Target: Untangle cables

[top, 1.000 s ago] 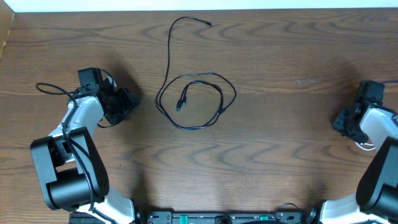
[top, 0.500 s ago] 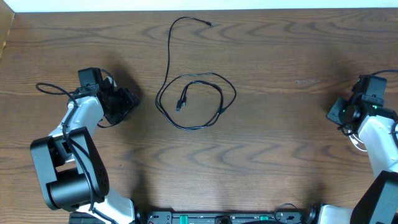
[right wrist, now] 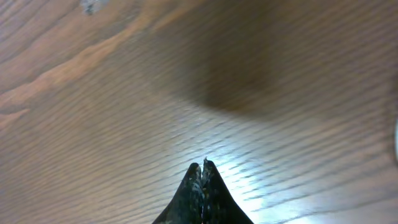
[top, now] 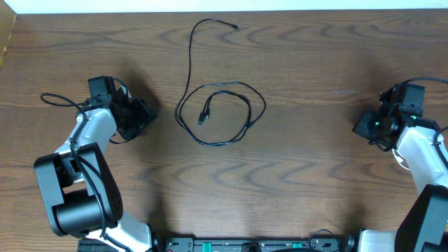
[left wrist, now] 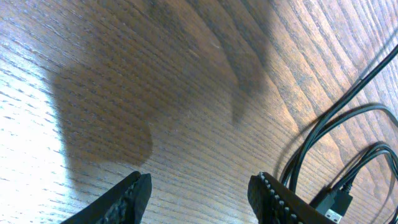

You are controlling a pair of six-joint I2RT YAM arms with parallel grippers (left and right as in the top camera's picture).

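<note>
A thin black cable (top: 222, 112) lies in a loop at the table's middle. Two plugs rest inside the loop, and a tail runs up to a third plug end (top: 234, 26). My left gripper (top: 147, 112) stands open just left of the loop. In the left wrist view its fingers (left wrist: 134, 196) are apart over bare wood, with the black cable (left wrist: 323, 134) and a plug (left wrist: 336, 202) off to the right. My right gripper (top: 361, 126) is shut on nothing, far right of the cable. Its fingertips (right wrist: 204, 165) are pressed together above bare wood.
The wooden table (top: 308, 175) ends at a pale back edge (top: 224, 5). A thick black wire (top: 56, 99) trails from the left arm. A thin white curve (top: 400, 159) shows beside the right arm; what it is I cannot tell.
The right arm has swung left toward the table's middle and its gripper has shut. The left arm and the black cable have not moved.
</note>
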